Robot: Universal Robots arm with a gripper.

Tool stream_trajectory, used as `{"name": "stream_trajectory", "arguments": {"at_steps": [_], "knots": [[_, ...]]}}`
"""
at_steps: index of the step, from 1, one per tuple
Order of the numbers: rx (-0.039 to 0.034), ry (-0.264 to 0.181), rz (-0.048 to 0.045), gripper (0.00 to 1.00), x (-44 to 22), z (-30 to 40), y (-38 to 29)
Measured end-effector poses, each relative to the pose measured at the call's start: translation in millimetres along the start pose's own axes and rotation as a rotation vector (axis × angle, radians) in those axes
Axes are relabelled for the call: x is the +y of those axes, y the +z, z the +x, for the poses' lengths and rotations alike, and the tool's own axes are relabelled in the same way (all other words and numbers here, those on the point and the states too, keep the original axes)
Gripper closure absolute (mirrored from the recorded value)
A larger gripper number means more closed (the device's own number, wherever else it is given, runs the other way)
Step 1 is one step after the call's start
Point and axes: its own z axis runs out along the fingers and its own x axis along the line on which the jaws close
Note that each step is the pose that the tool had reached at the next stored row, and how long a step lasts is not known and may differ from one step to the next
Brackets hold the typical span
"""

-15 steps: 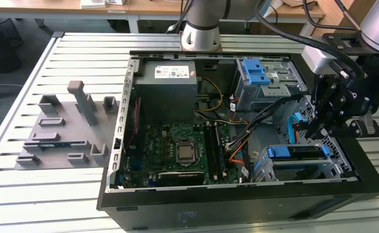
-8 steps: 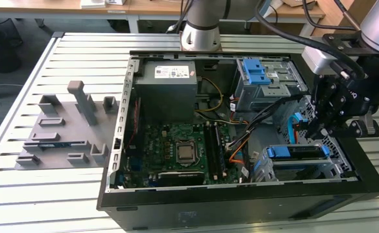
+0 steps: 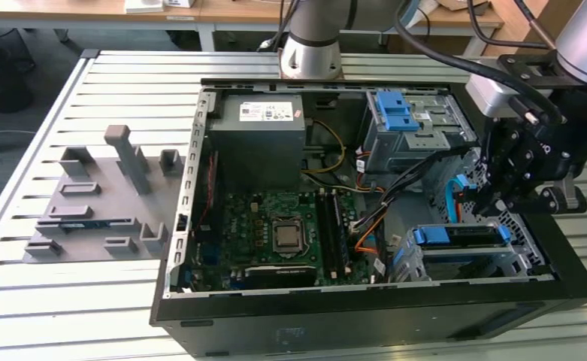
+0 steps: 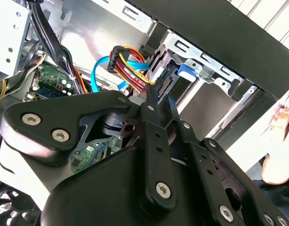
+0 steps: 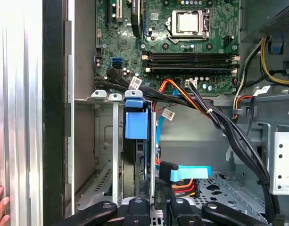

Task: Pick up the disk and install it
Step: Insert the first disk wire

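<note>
The arm's black gripper hangs over the open computer case, on the exterior view's right, above the drive cage by the case's near wall. From out here the fingertips are buried in the black linkage and I cannot tell whether they are open or pinched on anything. In the first wrist view the gripper sits at the picture's edge, its fingers cut off by the frame, so the gap between them stays unreadable there too. Just ahead of them stands the disk, edge-on in the metal cage, with its blue carrier tab facing the camera; its label is out of sight, and most of its body is hidden by the cage rails. Whether the fingers touch it, I can't say. From the exterior view the disk shows as a blue strip seated across the cage top. A blue data cable and a red, yellow and black power bundle lie beside the cage. The second wrist view is mostly black gripper body, with that blue cable and the coloured wires peeking past it. A person's hand sits at the case's outer wall, half cut off. The motherboard lies in the middle of the case, the power supply at its far end, and a grey fixture rests on the slatted table at the exterior view's left.
</note>
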Motion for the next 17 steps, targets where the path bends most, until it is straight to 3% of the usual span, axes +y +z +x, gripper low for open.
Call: {"name": "stream_trajectory", "arguments": {"at_steps": [17], "knots": [[-0.0009, 0.0, 0.0018, 0.75, -0.2, -4.2, 2.6]]}}
